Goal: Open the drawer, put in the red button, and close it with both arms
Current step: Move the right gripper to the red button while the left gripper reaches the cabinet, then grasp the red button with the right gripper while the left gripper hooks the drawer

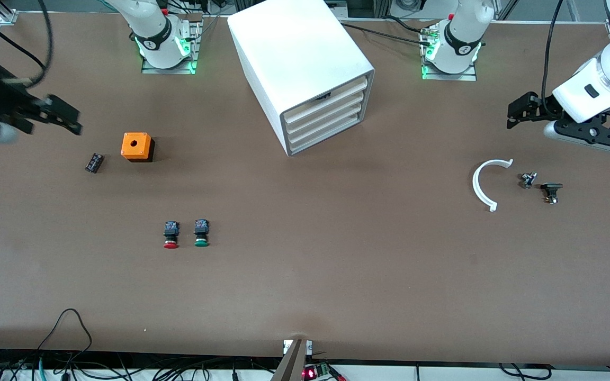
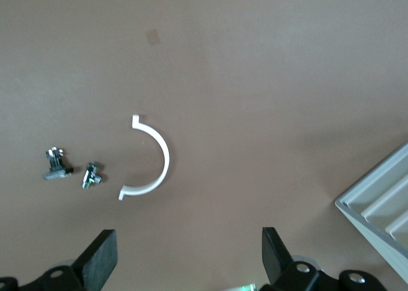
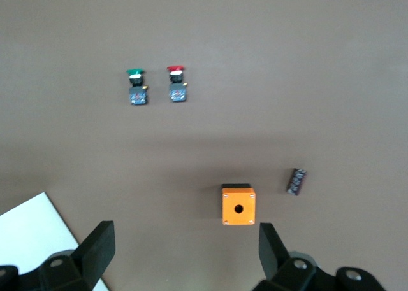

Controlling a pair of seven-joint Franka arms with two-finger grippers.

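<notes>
The white cabinet stands at the table's middle near the robots' bases, its four stacked drawers all pushed in. A corner of it shows in the left wrist view and in the right wrist view. The red button lies on the table nearer the front camera, toward the right arm's end, and also shows in the right wrist view. My right gripper hangs open and empty above the table beside the orange box. My left gripper is open and empty above the left arm's end.
A green-capped button lies beside the red one. An orange box with a hole and a small black part lie under the right gripper's area. A white curved piece and two small metal parts lie below the left gripper.
</notes>
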